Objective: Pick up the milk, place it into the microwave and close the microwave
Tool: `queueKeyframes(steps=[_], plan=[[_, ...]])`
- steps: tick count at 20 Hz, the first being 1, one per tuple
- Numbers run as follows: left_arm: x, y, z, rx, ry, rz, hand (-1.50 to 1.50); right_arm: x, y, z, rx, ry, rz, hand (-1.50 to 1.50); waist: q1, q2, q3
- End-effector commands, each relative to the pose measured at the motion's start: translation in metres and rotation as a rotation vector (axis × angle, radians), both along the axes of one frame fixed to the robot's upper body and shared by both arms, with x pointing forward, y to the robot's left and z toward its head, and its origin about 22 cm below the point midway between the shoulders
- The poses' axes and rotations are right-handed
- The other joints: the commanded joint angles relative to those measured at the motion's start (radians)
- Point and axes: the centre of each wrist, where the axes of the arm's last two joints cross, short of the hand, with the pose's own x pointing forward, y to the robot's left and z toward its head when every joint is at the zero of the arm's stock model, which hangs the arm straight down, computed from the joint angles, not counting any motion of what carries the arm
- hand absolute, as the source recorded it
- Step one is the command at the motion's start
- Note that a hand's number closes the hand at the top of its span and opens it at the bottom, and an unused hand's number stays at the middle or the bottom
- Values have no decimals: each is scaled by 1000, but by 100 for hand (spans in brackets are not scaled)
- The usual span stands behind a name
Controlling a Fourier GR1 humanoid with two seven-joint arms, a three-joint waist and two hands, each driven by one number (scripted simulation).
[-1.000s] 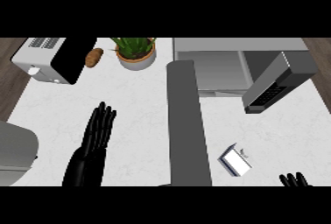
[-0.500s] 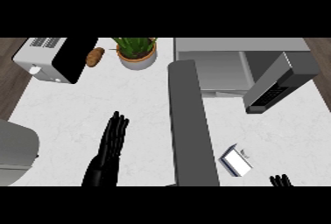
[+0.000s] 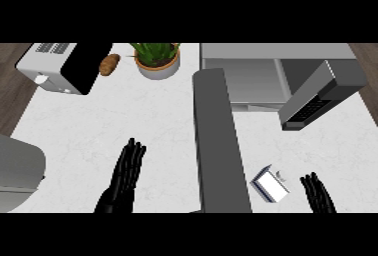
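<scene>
The milk carton lies on the white counter at the lower right, white with a grey side. My right hand shows only as straight fingers at the lower edge, just right of the carton and apart from it. My left hand is open with fingers straight, low on the left of the counter, holding nothing. The microwave stands at the top right with its cavity showing. Its door swings out wide as a long grey slab running down the middle, between my two hands.
A toaster sits at the top left with a brown bread roll beside it. A potted plant stands left of the microwave. A dark grey panel leans at the microwave's right. A rounded grey container or appliance stands at far left.
My left hand has drawn back toward the lower edge and shifted right. My right hand moved left, closer to the milk carton.
</scene>
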Motion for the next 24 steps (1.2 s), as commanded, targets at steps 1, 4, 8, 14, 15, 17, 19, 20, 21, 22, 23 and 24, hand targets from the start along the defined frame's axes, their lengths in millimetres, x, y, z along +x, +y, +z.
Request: queueKeyframes(steps=[1, 4, 8, 14, 15, 17, 19, 20, 21, 22, 23, 24], plan=[[-8, 2, -14, 12, 7, 0, -150, 7, -6, -23, -13, 20, -15, -150, 0, 0, 0], [23, 22, -6, -17, 2, -19, -150, 32, -1, -39, -47, -5, -48, -150, -1, 2, 0], [-3, 30, -1, -26, 9, -17, -150, 58, 14, -43, -78, 4, -76, -150, 3, 1, 0], [-1, 55, -11, -36, 29, -8, -150, 73, 0, -48, -107, -3, -111, -150, 1, 0, 0], [-14, 54, -15, -21, 6, 5, -150, 81, 2, -57, -104, -9, -109, -150, 3, 0, 0], [-12, 71, -6, -16, 22, -3, -150, 82, -6, -75, -116, -19, -112, -150, 6, 1, 0], [-19, 72, 0, -29, 29, -2, -150, 64, 2, -88, -81, -25, -131, 150, 4, 0, 0], [-3, 80, -16, -17, 18, -2, -150, 89, -14, -76, -99, -35, -139, 150, 3, 1, 0], [-1, 84, -7, -17, 20, 4, -150, 96, -4, -85, -80, -27, -164, 150, 5, 2, 1], [-25, 75, -4, -25, 13, 2, -150, 87, -14, -90, -83, -21, -177, 150, 7, 1, 1], [4, 71, 1, -35, 23, 2, -150, 82, -19, -91, -113, -36, -181, 150, 3, 1, 1], [-14, 76, -5, -32, 33, 4, -150, 99, 1, -84, -147, -35, -196, 150, 5, 1, 0]])
